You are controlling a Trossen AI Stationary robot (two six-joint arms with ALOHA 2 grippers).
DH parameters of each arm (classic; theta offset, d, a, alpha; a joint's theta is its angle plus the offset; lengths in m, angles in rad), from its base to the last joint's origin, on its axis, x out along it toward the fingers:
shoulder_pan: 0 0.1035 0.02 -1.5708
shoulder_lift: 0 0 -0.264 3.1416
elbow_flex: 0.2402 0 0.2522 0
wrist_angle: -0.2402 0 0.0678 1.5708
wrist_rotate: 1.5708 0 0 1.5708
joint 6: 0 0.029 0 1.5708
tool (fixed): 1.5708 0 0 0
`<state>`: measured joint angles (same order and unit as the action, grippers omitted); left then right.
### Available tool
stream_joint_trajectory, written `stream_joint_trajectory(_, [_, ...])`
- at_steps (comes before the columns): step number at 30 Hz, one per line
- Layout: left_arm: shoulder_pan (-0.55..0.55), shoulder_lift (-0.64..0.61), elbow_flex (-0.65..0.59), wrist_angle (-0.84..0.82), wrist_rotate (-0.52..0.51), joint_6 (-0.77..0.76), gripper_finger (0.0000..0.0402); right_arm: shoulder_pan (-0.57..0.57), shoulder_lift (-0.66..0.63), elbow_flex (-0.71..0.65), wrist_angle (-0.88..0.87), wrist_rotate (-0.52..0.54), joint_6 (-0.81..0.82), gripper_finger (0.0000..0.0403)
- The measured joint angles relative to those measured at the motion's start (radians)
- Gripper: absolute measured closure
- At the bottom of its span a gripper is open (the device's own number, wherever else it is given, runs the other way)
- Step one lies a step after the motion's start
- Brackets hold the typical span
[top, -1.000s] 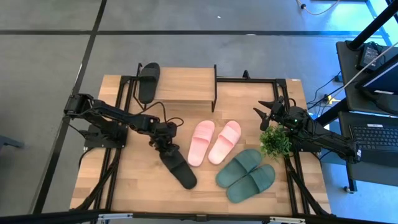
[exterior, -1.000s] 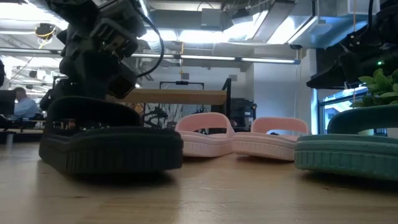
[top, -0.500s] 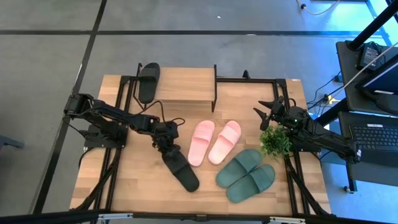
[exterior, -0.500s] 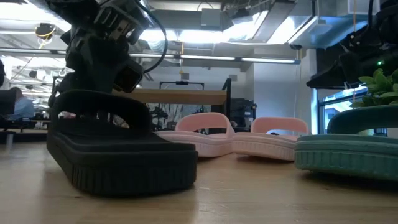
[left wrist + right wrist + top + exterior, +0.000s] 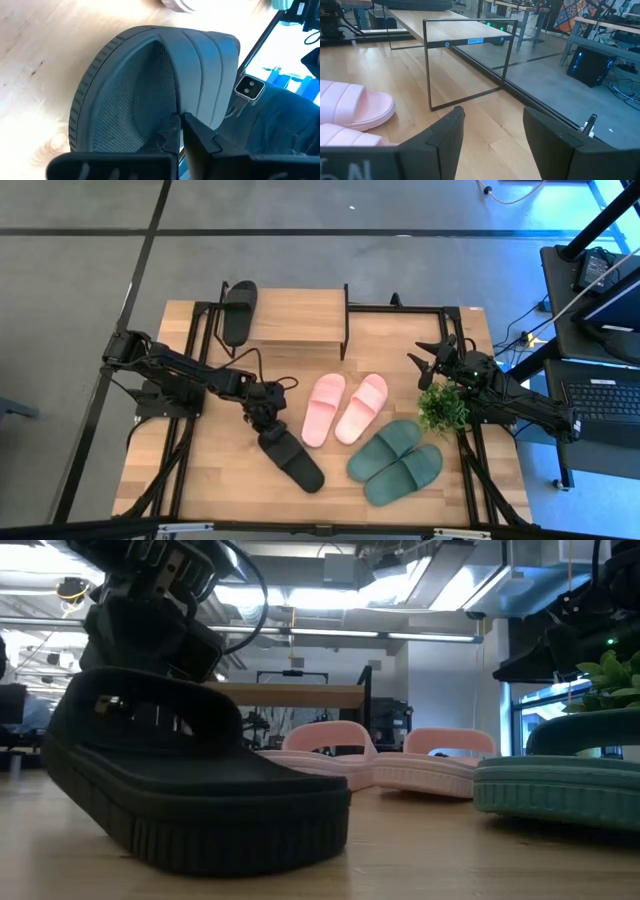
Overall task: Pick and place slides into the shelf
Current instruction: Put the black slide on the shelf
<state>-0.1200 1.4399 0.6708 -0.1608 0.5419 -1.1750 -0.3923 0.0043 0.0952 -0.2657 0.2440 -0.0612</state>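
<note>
A black slide [image 5: 291, 458] lies slanted on the table's near middle, with my left gripper [image 5: 263, 418] shut on its strap. The low view shows this slide [image 5: 200, 790] tilted. A second black slide [image 5: 238, 309] rests at the left end of the shelf [image 5: 298, 317]. Two pale pink slides [image 5: 342, 408] and two green slides [image 5: 396, 461] lie flat on the table to the right. My right gripper [image 5: 428, 362] hovers open at the table's right, touching nothing. My left gripper pinches the edge of the black slide's strap [image 5: 176, 107] between its two fingers, which come down from above at the slide's far-left end. The strap end is raised off the table; the other end [image 5: 300, 840] rests on the wood, so the slide sits tilted.
A small green plant [image 5: 441, 408] stands beside the right arm, just behind the green slides. The shelf's thin black frame [image 5: 465, 65] stands ahead of my right gripper [image 5: 492, 125]. Bare wood lies to the left of the held slide and in front of the shelf.
My left gripper has shut on the black slide's strap and gone up a little. The slide's strap end has lifted while its other end stays on the table, and that low end has swung slightly toward the table's right and near edge.
</note>
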Motion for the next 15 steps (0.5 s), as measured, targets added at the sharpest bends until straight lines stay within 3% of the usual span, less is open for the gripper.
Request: stream_joint_trajectory(15, [0.0, -0.001, 0.031, 0.154, 0.055, 0.077, 0.0401, 0.0, 0.0, 0.0, 0.0, 0.0, 0.0, 0.0197])
